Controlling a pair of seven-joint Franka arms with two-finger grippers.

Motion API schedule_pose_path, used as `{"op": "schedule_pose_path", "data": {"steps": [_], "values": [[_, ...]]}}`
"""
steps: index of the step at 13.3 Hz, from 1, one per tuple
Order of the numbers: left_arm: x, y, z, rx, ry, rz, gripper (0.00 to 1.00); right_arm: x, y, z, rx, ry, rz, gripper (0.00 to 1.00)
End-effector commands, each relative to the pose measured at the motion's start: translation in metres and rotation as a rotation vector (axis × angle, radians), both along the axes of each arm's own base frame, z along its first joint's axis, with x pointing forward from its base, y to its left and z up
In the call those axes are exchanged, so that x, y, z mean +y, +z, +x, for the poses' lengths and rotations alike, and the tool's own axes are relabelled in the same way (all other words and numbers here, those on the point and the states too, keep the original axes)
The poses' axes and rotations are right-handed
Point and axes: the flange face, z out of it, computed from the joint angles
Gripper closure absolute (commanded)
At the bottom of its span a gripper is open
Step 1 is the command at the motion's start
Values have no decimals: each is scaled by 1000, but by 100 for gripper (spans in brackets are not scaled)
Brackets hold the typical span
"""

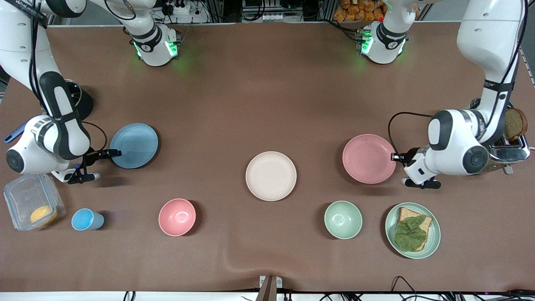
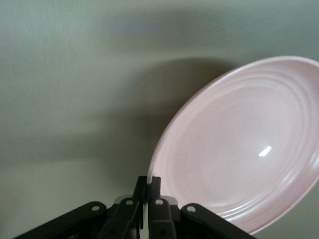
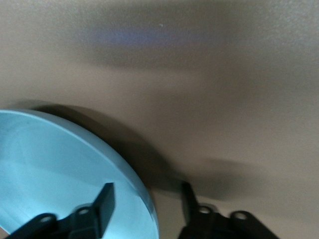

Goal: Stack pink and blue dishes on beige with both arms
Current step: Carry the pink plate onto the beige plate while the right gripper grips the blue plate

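Gripping pink plate point(image 1: 368, 158) rim, left hand point(image 1: 395, 157); right hand point(image 1: 109, 153) released, straddling blue plate point(image 1: 134, 145) rim.

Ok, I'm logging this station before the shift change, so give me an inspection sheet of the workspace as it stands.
Surface: brown table, flat and smooth.
Job's things: blue plate, beige plate and pink plate lie apart, unstacked.
Clutter: pink bowl, green bowl, blue cup, lidless container, green plate with toast, toaster.
Grippers: left tool shut on the pink plate's rim; right tool open astride the blue plate's rim.
Cables: black lead loops by the left arm.
Surroundings: power strips and wiring past the bases.
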Motion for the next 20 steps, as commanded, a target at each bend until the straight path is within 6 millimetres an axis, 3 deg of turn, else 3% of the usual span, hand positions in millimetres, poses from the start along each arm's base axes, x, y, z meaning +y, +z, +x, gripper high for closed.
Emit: {"op": "schedule_pose_path", "data": {"steps": [1,4,8,9,13,15,18,20], "values": [[-38,66,28,-65,-52,-56,100,2,1,2,12,8,40,100],[-115,87,48,-105,-14,-141,100,5,17,11,44,19,65,100],[-227,77,46,-134,44,-133,100,6,33,17,70,26,84,100],[-247,70,45,-153,74,-136,100,7,41,20,86,27,93,100],[-293,20,49,-280,112,-199,100,9,52,24,102,33,104,100],[-315,-4,39,-283,96,-207,100,10,53,25,101,35,104,100],[-321,-22,31,-244,96,-216,100,11,59,28,102,34,104,100],[-339,-35,16,-215,74,-215,100,16,67,31,120,37,111,100]]}}
